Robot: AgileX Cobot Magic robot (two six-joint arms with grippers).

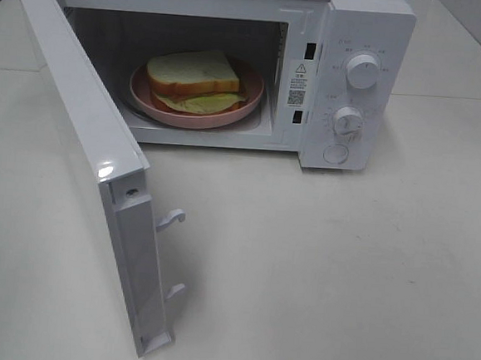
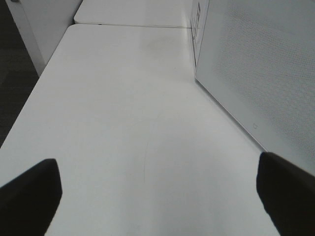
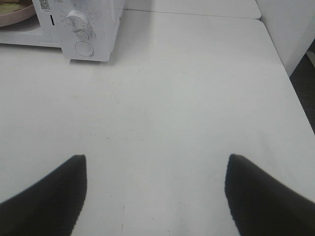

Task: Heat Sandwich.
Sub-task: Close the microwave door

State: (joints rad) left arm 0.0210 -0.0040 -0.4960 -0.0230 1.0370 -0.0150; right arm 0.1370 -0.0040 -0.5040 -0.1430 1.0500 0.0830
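Exterior high view, read from left to right: the microwave door (image 1: 84, 159) stands wide open. It is hinged at the oven's left edge and swung out toward 7 o'clock across the white table (image 1: 342, 271), and two white latch hooks (image 1: 173, 218) jut from its free edge. Next comes the open cavity of the white microwave (image 1: 369, 23), which sits at 12 o'clock on the table. Inside the cavity the sandwich (image 1: 194, 76) lies on a round pink plate (image 1: 195, 120). Its top is white bread with a tan crust, and a yellowish filling shows at its 6 o'clock side. The plate rests on the cavity floor with its rim close to the front opening. At 3 o'clock of the cavity is the control panel. A label sticker (image 1: 297, 83) sits on the inner frame, then an upper knob (image 1: 362, 71), a lower knob (image 1: 347, 121) beneath it and a round button (image 1: 336, 153) at the panel's foot.

Left wrist view: the left gripper (image 2: 157, 191) hangs over the table with its two dark fingers (image 2: 29, 196) spread wide and nothing between them. The dotted outer face of the open door stands just beside it.

Right wrist view: the right gripper (image 3: 155, 191) is likewise spread wide and empty over the table, well apart from the microwave's front corner. A knob, the round button and an edge of the pink plate show beyond it.
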